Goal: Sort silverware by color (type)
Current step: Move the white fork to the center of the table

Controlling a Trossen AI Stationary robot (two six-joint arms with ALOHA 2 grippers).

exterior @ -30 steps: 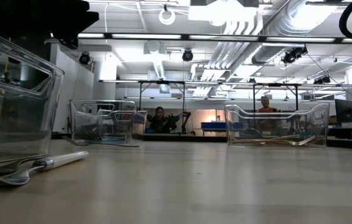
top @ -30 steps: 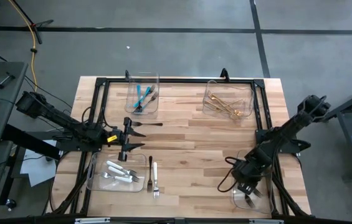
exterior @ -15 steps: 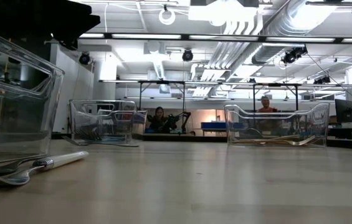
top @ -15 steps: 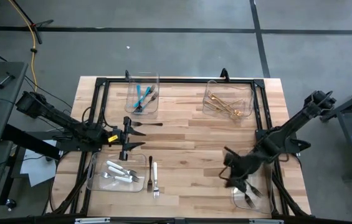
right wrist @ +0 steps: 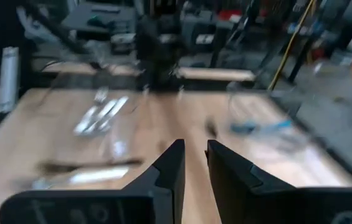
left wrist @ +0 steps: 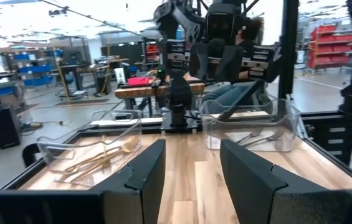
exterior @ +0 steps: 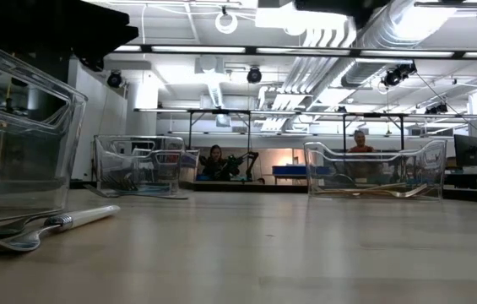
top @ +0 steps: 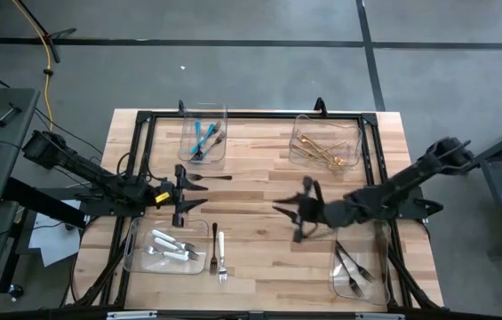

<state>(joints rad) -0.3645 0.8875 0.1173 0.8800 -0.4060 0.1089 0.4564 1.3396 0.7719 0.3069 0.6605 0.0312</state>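
My left gripper (top: pixel 195 194) hovers open over the table's left half, its fingers (left wrist: pixel 144 174) level and with nothing between them. My right gripper (top: pixel 286 218) hangs above the table's middle, pointing toward the left edge. Its fingers (right wrist: pixel 169 165) are narrowly open and hold nothing. Three pieces of silverware lie loose on the wood. A dark fork (top: pixel 219 178) is just beyond the left gripper. A dark utensil (top: pixel 215 233) and a white-handled fork (top: pixel 221 256) lie near the front left bin. The rest of the silverware is in bins.
Four clear bins stand on the table. The far left one (top: pixel 204 138) holds teal pieces, the far right (top: pixel 326 151) gold ones. White-handled pieces fill the near left bin (top: pixel 169 247), dark steel ones the near right (top: pixel 357 271). A black frame (top: pixel 251 116) edges the table. People sit in the room beyond (exterior: pixel 216 157).
My right gripper has risen from over the near right bin and swung toward the table's middle and left. It has tipped from pointing down to almost level and rolled about its own axis. My left gripper has stayed in place.
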